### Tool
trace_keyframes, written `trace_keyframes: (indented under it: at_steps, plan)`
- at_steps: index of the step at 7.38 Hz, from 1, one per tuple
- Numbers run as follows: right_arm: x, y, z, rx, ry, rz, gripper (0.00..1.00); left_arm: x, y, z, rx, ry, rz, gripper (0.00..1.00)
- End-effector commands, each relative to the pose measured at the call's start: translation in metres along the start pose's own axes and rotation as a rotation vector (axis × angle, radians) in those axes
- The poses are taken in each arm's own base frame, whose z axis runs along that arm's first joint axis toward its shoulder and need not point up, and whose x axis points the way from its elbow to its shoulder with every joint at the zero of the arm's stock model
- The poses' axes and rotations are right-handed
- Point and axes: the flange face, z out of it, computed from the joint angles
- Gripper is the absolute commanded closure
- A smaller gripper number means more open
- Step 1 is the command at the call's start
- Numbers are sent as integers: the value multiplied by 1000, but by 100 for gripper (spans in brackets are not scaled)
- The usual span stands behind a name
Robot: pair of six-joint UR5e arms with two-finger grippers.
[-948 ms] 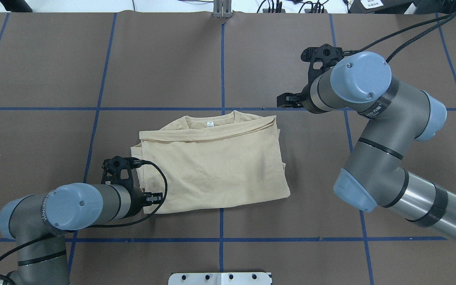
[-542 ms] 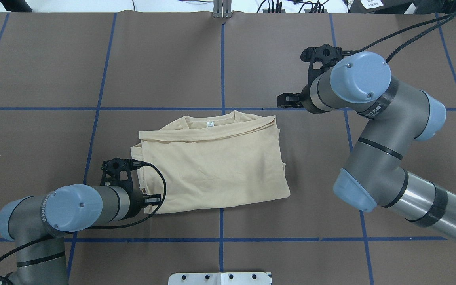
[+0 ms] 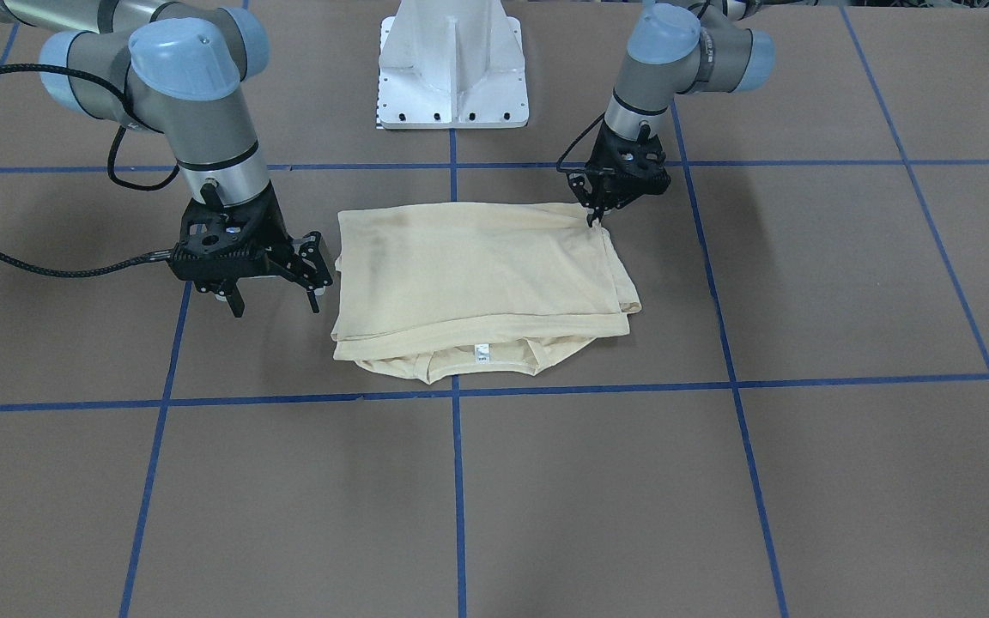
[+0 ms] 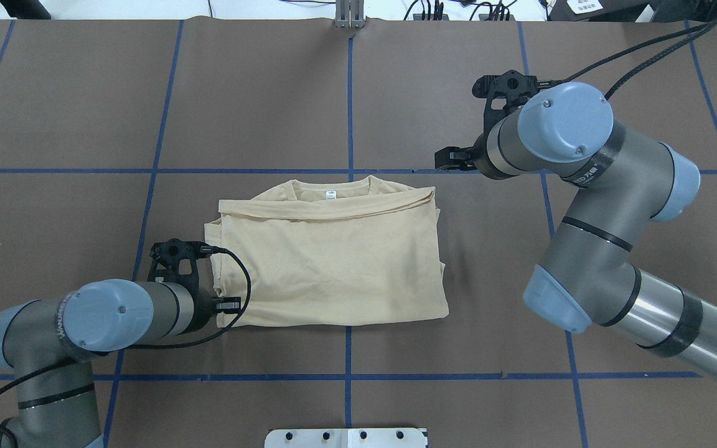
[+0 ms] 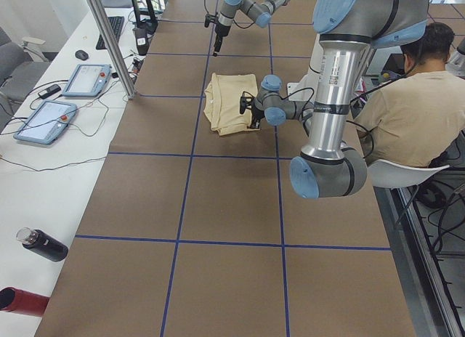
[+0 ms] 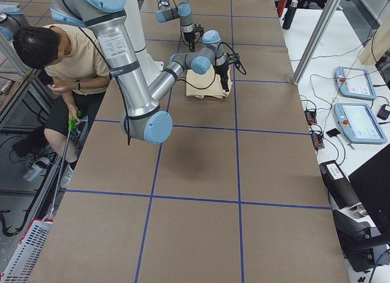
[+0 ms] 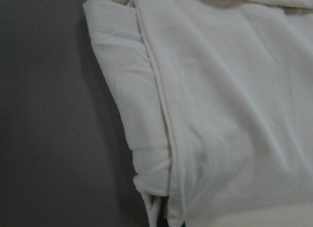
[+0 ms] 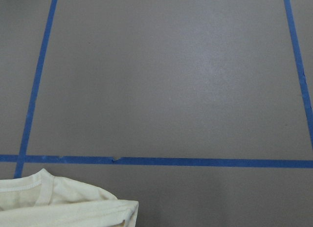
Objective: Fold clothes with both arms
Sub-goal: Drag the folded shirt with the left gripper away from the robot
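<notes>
The cream-yellow T-shirt [image 4: 333, 261] lies folded in a rough rectangle at the table's middle, its white neck label [image 4: 330, 195] at the far edge. The print is hidden. My left gripper [image 4: 229, 305] is shut on the shirt's near left corner; in the front view [image 3: 597, 216] its fingers pinch that corner. The left wrist view shows the shirt's folded edges [image 7: 161, 129]. My right gripper [image 3: 276, 296] is open and empty, hovering just off the shirt's right side. In the overhead view [image 4: 458, 159] it is partly hidden under its wrist. The right wrist view shows the collar corner [image 8: 58, 202].
Brown table covering [image 4: 84, 93] with a blue tape grid. The white pedestal base [image 3: 453, 69] stands at the robot's edge. A seated person [image 5: 407, 112] is beside the table. Pendants [image 5: 87, 79] and a bottle [image 5: 42, 244] lie on the far side bench.
My left gripper has moved to the left and slightly away from the robot, pulling the shirt with it; the shirt's near right corner has shifted left. The right arm has hardly moved.
</notes>
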Motion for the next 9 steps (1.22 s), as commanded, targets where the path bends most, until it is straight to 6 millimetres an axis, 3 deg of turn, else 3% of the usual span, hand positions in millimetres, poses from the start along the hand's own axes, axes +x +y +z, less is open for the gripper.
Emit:
trace_keyframes:
  at_steps: [1, 3, 5, 6, 7, 8, 9]
  plan:
    - [-2, 2, 1, -1, -1, 7, 0, -48, -80, -1, 102, -87, 66, 100]
    - [-4, 3, 1, -3, -3, 6, 0, -53, -178, 12, 190, -157, 125, 100]
    - [-5, 4, 1, -4, -3, 7, 0, -22, -291, 46, 244, -224, 110, 100]
    - [-6, 4, 1, -5, -5, 6, 0, -17, -338, 53, 272, -237, 137, 100]
    - [-7, 5, 2, -5, -5, 5, 0, -11, -367, 62, 303, -218, 174, 100]
    - [-9, 7, 2, -7, -7, 3, 0, -17, -388, 58, 314, -230, 221, 100]
    - [-11, 8, 2, -9, -9, 2, 0, -32, -401, 48, 321, -252, 309, 1]
